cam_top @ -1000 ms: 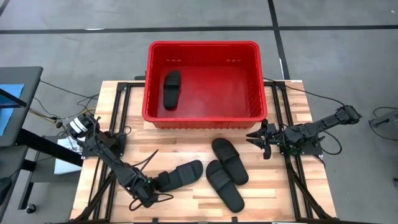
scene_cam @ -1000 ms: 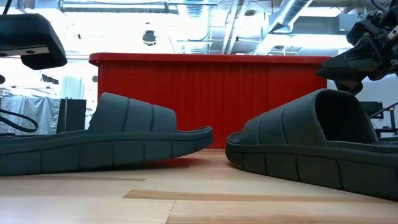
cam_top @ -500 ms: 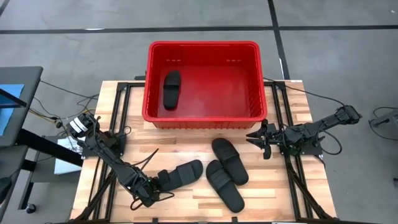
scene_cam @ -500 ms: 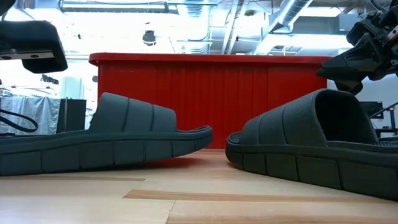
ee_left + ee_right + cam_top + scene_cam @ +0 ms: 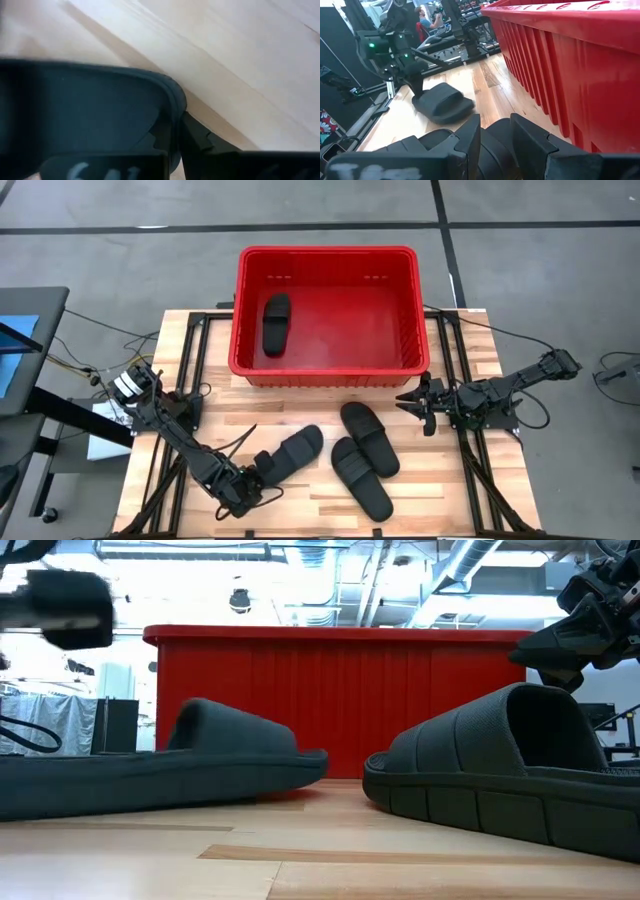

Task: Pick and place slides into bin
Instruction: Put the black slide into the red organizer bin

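Four slides total: one already in the bin (image 5: 325, 370), lying against its left wall (image 5: 276, 323); three on the table (image 5: 180, 340) in front of the bin.

Left end effector (image 5: 248, 488), well in front of the bin's left corner, is clamped tight on the heel edge of the leftmost slide (image 5: 290, 453).

Middle pair (image 5: 369, 438) (image 5: 361, 478) lie side by side, touching, in front of the bin's right half.

Right end effector (image 5: 414, 402) waits just off the bin's front-right corner, fingers part-open, holding nothing.

Handling guess: light, matte foam, flexible, not fragile, decent friction. A heel pinch will likely let it droop; strap or sole edge near mid-length looks safer.

No readable brands or labels on slides or bin.
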`<control>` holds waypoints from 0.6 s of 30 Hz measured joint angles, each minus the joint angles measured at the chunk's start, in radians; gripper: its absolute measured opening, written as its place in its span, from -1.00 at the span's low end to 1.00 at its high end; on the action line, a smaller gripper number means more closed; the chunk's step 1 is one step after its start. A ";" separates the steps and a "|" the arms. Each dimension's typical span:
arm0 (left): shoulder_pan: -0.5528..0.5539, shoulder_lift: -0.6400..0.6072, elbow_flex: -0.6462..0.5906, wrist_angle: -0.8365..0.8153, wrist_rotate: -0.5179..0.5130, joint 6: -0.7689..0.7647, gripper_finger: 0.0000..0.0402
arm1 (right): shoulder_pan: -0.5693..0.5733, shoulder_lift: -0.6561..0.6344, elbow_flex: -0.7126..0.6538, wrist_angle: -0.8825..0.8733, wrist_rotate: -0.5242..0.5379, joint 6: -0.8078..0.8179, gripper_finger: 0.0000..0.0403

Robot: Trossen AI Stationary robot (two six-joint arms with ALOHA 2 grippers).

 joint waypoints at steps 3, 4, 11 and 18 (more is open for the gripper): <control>-0.001 -0.002 0.046 -0.029 -0.014 -0.054 -1.00 | 0.000 0.000 0.000 0.000 0.000 0.000 -0.52; -0.003 -0.002 0.062 -0.048 -0.014 -0.074 -1.00 | 0.000 0.000 0.000 0.000 0.000 0.000 -0.52; -0.021 -0.005 0.185 -0.185 -0.004 -0.145 -1.00 | 0.000 0.000 0.000 0.000 0.000 0.000 -0.52; -0.076 -0.007 0.330 -0.335 0.031 -0.280 -0.99 | 0.000 0.000 0.000 0.000 0.000 0.000 -0.52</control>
